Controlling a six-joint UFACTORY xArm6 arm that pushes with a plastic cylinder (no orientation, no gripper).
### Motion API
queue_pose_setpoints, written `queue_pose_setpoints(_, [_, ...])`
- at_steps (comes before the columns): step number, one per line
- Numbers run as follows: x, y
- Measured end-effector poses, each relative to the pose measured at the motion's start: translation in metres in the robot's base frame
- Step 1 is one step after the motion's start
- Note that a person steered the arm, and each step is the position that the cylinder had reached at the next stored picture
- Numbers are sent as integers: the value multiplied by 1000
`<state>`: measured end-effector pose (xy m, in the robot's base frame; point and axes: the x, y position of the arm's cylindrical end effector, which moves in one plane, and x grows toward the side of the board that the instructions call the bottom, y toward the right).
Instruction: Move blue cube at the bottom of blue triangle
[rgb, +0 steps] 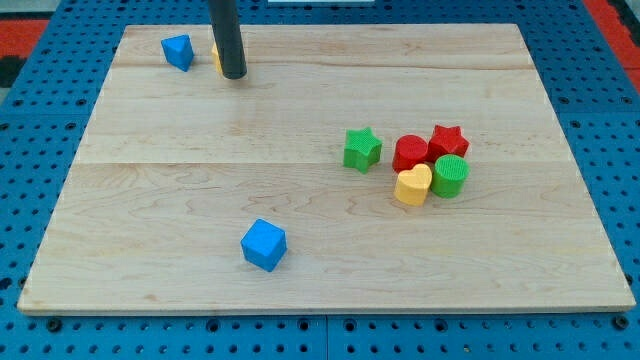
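Observation:
The blue cube (264, 245) lies near the view's bottom, left of centre on the wooden board (300, 120). The blue triangle (178, 51) sits at the view's top left. My tip (233, 75) rests on the board just right of the blue triangle, far above the blue cube. A yellow block (216, 56) is mostly hidden behind the rod, its shape unclear.
A cluster stands at the view's right: a green star (362, 148), a red round block (409, 153), a red star (448, 140), a green cylinder (450, 176) and a yellow heart (413, 185). The board lies on a blue pegboard.

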<state>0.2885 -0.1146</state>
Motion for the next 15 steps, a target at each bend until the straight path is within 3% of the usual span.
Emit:
queue_pose_setpoints(2, [8, 11])
queue_pose_setpoints(4, [111, 42])
queue_pose_setpoints(6, [204, 131])
queue_pose_setpoints(7, [242, 140])
queue_pose_setpoints(8, [273, 113])
queue_pose_setpoints(10, [281, 33])
queue_pose_setpoints(11, [282, 23])
queue_pose_setpoints(13, [229, -43])
queue_pose_setpoints(15, [157, -47])
